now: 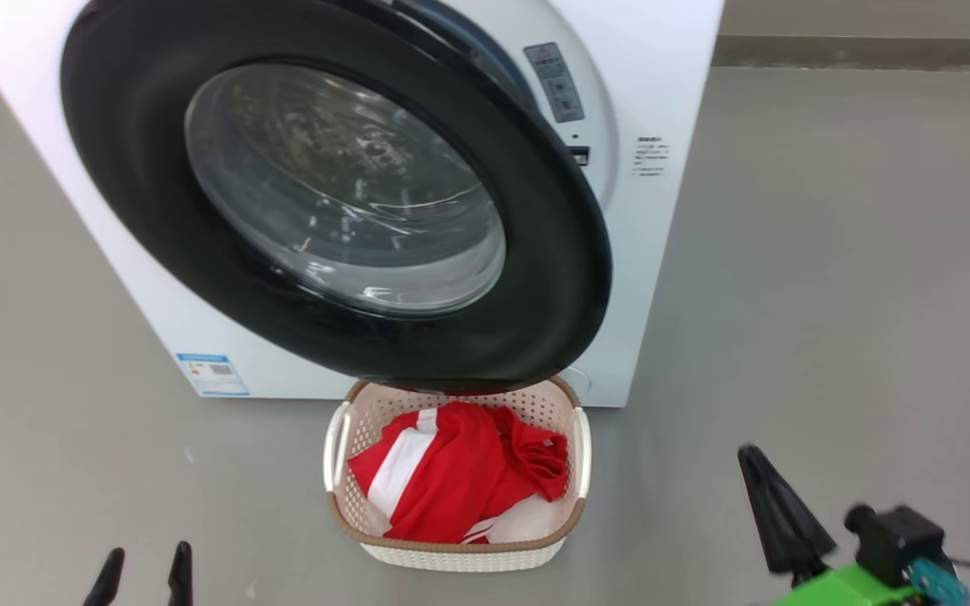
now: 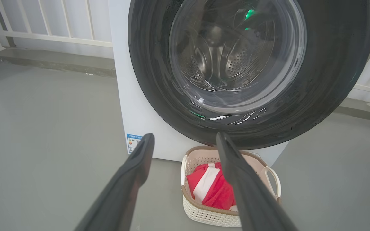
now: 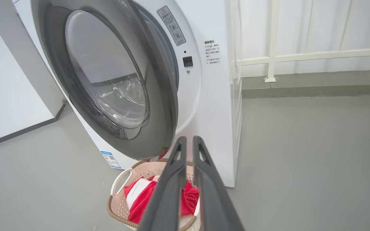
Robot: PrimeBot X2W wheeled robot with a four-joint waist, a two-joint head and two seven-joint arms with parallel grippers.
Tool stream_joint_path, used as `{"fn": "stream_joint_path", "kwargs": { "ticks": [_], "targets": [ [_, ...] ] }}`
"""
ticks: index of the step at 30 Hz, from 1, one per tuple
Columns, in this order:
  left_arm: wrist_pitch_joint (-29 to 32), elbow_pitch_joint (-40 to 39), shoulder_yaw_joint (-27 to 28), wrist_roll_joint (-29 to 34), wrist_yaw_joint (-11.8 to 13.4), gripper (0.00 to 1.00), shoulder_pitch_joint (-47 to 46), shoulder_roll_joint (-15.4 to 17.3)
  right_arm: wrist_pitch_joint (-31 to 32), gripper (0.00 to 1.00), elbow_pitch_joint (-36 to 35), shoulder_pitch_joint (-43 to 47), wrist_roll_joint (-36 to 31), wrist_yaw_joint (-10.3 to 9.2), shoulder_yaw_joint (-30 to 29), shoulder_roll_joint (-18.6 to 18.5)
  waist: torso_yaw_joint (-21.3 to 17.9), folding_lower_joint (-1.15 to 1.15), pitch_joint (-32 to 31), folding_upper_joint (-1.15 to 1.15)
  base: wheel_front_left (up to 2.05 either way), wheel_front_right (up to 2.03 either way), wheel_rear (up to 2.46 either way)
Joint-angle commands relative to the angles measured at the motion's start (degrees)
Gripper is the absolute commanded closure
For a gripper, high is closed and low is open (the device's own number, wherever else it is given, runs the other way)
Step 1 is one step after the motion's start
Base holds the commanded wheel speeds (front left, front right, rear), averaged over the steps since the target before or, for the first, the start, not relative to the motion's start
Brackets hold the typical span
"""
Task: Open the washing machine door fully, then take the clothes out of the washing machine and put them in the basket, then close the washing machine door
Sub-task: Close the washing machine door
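You had the clothes [image 1: 451, 471] lying in the basket [image 1: 451, 560], which sat on the floor against the front of the washing machine [image 1: 662, 252]. That left, by my reading, only the closing. The washing machine door [image 1: 342, 194] stood swung partway out, hinged on your left, with its free edge out to your right and its lower rim hanging over the back of the basket.

Your right gripper [image 3: 189, 141] was narrow, its fingers nearly together with only a slim gap and nothing between them. It was low at your right, well apart from the door, which lay ahead of it, up and to its left. From that wrist you saw the door at a slant, with the gap to the machine front opening toward you. The left gripper [image 1: 146, 560] was spread wide and empty, low at your left, facing the glass squarely.

The free edge was on the right arm's side, so I judged that arm the better placed. A push on the black outer rim near that edge, straight toward the machine, should have swung the door home
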Motion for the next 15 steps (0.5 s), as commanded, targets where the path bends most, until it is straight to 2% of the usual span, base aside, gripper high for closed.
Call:
{"fn": "stream_joint_path", "kwargs": {
  "ticks": [1, 8, 15],
  "targets": [
    [-0.7, -1.6, 1.6, 0.6, -0.3, 0.00, -1.2, 0.4, -0.4, 1.00, -0.9, -3.9, 0.5, 0.35, 2.0, -0.4, 1.2, 0.00, 0.2, 0.00, 0.00, 0.00, 0.00],
    [-0.7, -1.5, 0.0, 0.6, -0.3, 0.00, -3.2, -0.1, -0.4, 1.00, 1.4, -12.8, 0.5, 0.35, 4.8, 0.2, 4.7, 0.00, 2.6, 0.00, 0.00, 0.00, 0.00],
    [-0.7, -1.9, -0.7, 0.3, -0.3, 0.00, -5.1, -0.7, -0.4, 1.00, 3.5, -19.3, 0.4, 0.35, 5.4, 0.5, 6.6, 0.00, 5.3, 0.00, 0.00, 0.00, 0.00]
  ]
}}
